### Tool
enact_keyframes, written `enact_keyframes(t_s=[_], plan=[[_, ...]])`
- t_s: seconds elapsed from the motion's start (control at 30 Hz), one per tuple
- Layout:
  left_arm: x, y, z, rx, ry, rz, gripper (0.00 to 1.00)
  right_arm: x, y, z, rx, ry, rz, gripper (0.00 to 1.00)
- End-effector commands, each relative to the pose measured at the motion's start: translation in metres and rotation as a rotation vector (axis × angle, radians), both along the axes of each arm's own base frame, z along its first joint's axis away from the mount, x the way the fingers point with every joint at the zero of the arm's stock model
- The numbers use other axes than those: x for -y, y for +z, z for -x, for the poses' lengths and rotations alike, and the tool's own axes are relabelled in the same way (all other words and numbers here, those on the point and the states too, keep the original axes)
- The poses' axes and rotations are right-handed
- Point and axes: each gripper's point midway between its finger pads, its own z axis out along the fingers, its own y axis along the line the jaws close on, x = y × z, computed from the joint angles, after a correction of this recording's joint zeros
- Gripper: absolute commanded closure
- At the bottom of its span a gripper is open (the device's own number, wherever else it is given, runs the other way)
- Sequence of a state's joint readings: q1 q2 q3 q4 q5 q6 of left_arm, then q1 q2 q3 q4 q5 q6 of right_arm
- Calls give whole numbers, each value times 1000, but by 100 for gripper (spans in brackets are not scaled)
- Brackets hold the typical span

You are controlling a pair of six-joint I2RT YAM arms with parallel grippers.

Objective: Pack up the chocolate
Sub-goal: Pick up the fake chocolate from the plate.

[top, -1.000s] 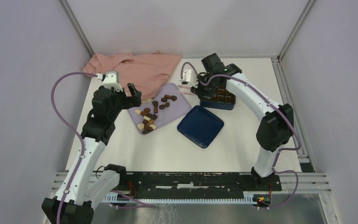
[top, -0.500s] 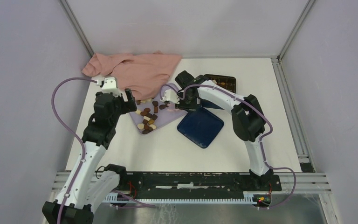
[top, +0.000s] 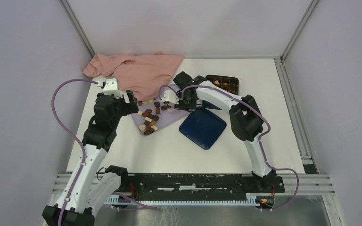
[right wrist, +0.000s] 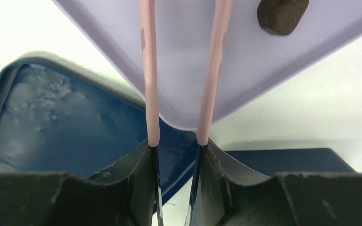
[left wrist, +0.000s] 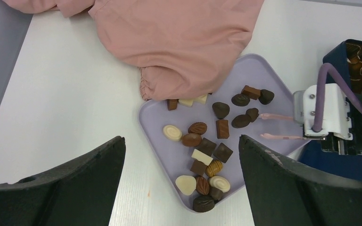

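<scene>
"Starting nearest, at the bottom of the top view: what lies on the table (top: 160, 150)?"

"A dark blue lid (top: 202, 127), flat, lower centre. The lilac tray (top: 169, 117) is just left of it. In the right wrist view the tray's corner shows over the lid's edge. Whether they touch is not clear."

"Where is the chocolate (left wrist: 202, 155)?"

"Mostly on the tray, a loose cluster of dark, lighter brown and cream pieces at the centre of the left wrist view. Three pieces at the tray's upper edge sit partly under the cloth hem. A few more show in the grid cells of the blue box (top: 222, 84), right of centre and higher up in the top view, partly behind the right arm. Which cells is too small to tell."

"And the left gripper (left wrist: 180, 141)?"

"It hangs high at the tray's left edge. Its dark fingers (left wrist: 75, 188) fill the bottom corners of its own view, jaws spread wide, holding nothing."

"The right gripper (left wrist: 261, 126)?"

"Low at the tray's right edge. Its thin pink fingers (right wrist: 149, 70) run parallel with a narrow gap, jaws a little apart, and only bare tray shows between the tips. The upper tip lies just beside a dark piece. Touching or not cannot be told. One more dark piece sits at the upper right of the right wrist view."

"Farthest?"

"A pink cloth (top: 136, 68), crumpled, upper left of centre, draped over the tray's far corner."
</scene>
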State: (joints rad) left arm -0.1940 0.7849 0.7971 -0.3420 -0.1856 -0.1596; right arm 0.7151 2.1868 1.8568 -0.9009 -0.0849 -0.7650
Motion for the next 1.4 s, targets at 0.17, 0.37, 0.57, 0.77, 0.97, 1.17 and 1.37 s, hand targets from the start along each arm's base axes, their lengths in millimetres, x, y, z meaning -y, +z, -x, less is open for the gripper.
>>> enact_keyframes(t_s=[0.17, 0.37, 0.57, 0.77, 0.97, 1.17, 1.37], plan=[[-3, 15, 1, 63, -11, -41, 6, -19, -2, -2, 18, 24, 10, 61], [-2, 16, 1, 66, -21, -37, 6, -16, -4, -5, 32, 14, 31, 61], [-2, 17, 2, 72, -19, -36, 6, -13, -8, -9, 46, -1, 50, 60], [-1, 18, 1, 71, -21, -36, 6, -17, -11, -15, 47, -3, 53, 59], [-2, 17, 1, 68, -19, -37, 6, -23, -11, -21, 55, -3, 46, 58], [-2, 17, 1, 70, -18, -38, 6, -28, -12, -25, 58, -5, 36, 56], [-2, 16, 1, 66, -18, -39, 6, -34, -16, -25, 47, -3, 22, 55]])
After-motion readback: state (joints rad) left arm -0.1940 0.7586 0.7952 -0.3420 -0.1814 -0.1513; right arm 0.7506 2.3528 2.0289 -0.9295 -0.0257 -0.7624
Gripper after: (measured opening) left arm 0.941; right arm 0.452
